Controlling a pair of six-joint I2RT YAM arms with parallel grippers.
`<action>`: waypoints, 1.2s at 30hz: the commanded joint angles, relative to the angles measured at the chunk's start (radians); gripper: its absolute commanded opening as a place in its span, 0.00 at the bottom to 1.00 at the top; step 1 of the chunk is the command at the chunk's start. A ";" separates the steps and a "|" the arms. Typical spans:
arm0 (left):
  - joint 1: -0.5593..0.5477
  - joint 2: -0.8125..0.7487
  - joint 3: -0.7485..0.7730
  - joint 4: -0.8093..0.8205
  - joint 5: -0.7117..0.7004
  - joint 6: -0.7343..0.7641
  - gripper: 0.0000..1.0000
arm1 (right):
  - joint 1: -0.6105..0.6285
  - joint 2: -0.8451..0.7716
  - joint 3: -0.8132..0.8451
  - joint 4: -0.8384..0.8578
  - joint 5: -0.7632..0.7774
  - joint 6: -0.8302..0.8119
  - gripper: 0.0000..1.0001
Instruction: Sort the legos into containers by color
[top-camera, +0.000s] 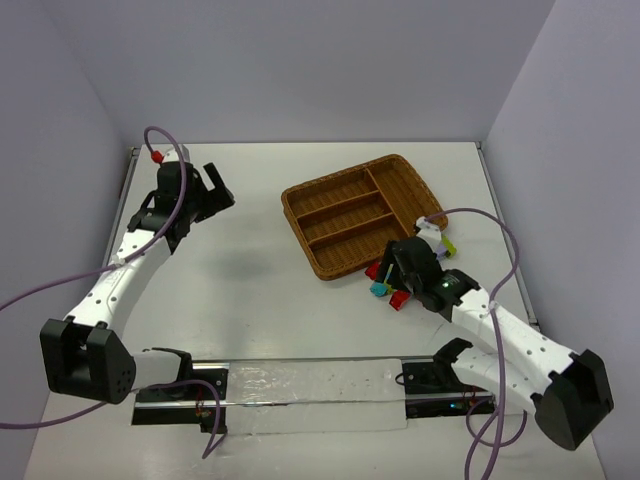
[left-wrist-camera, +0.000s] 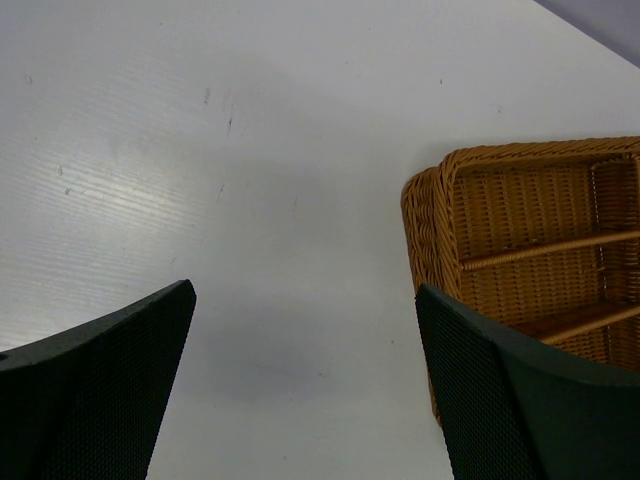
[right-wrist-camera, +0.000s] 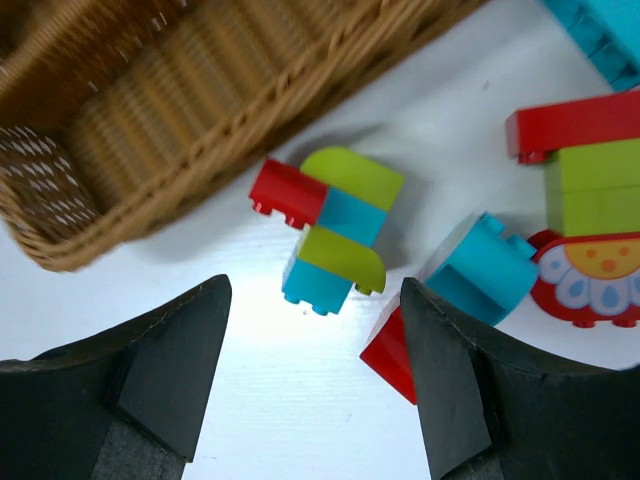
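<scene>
The white table (top-camera: 260, 300) carries a brown wicker tray (top-camera: 300, 232), set at an angle on its right half, toward the far edge. Just off the tray's near side a scatter of toy bricks (top-camera: 388, 285) rests on the tabletop. Closest to the wicker wall is a joined clump (right-wrist-camera: 330, 225) of red, yellow-green and cyan pieces. Beside it a single cyan brick (right-wrist-camera: 480, 272) touches a red brick (right-wrist-camera: 388, 352). A few more pieces (top-camera: 440, 240) sit by the tray's right corner. Along the near edge lies what looks like a clear plastic sheet (top-camera: 310, 385), though the view is too coarse to be sure.
</scene>
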 joint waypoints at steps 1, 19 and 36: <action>-0.013 0.003 0.036 0.025 0.008 -0.012 0.99 | 0.059 0.052 0.020 0.026 0.056 0.023 0.75; -0.022 0.027 0.041 0.002 -0.018 -0.013 0.99 | 0.102 0.247 0.068 0.090 0.086 -0.030 0.75; -0.022 0.020 0.039 -0.005 -0.032 -0.012 0.99 | 0.107 0.394 0.113 0.103 0.074 -0.027 0.86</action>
